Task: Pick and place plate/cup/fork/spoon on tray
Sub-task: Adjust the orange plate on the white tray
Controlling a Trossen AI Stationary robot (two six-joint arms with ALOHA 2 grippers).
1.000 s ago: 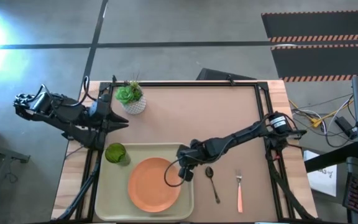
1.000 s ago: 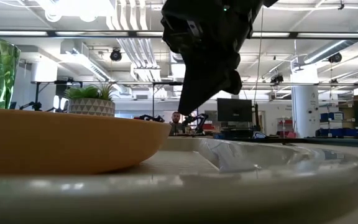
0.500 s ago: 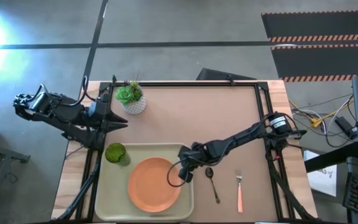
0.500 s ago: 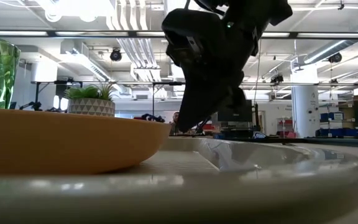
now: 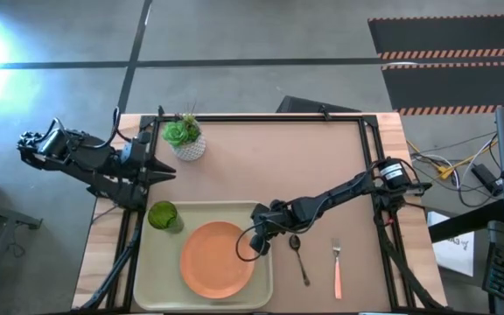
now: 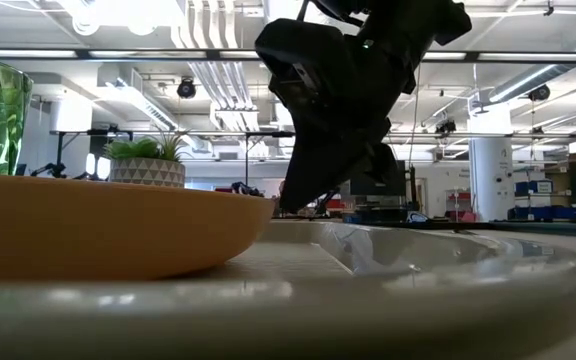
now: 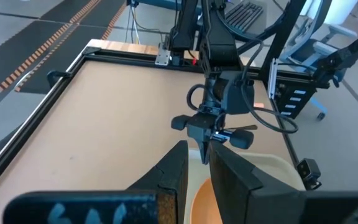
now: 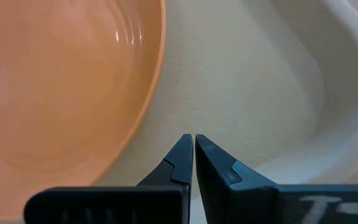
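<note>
High view: tan table surface [image 5: 269,166] on a grey concrete floor carries the cream-white rectangular tray [image 5: 151,276] holding salmon-orange round plate [image 5: 217,259] and olive-green tumbler [image 5: 163,215]. Right gripper [image 5: 259,246], clenched empty, hovers over the tray's rim beside the plate; the dark spoon [image 5: 298,256] and pink-handled fork [image 5: 337,267] lie off-tray. Left gripper [image 5: 163,171] waits, slightly parted.
</note>
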